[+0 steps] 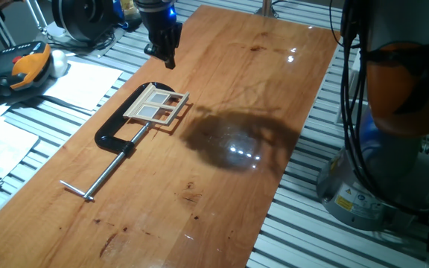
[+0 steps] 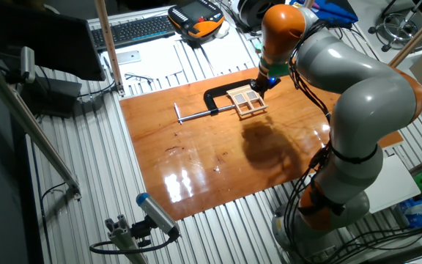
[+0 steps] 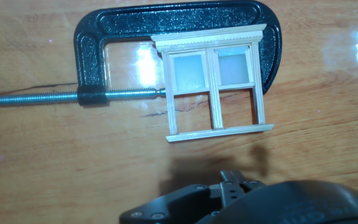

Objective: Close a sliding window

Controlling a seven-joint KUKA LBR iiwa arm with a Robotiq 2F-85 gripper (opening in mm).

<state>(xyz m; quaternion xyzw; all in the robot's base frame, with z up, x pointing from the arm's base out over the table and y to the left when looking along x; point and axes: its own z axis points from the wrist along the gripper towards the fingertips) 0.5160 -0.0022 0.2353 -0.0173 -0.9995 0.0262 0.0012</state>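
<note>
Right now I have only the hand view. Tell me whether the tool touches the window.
Observer: No. In one fixed view the tool hangs in the air, apart from the sliding window.
Operator: Report the C-clamp's screw bar; it runs off my frame.
Observer: It ends in a crossbar handle that lies on the wooden table, pointing away from the window.

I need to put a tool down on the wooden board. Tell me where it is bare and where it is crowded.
Bare: the wide stretch of wooden board to the right of the sliding window, and the near end past the tip of the C-clamp screw bar. Crowded: the far-left part, where the clamp lies under the window and the gripper hangs just behind it.
</note>
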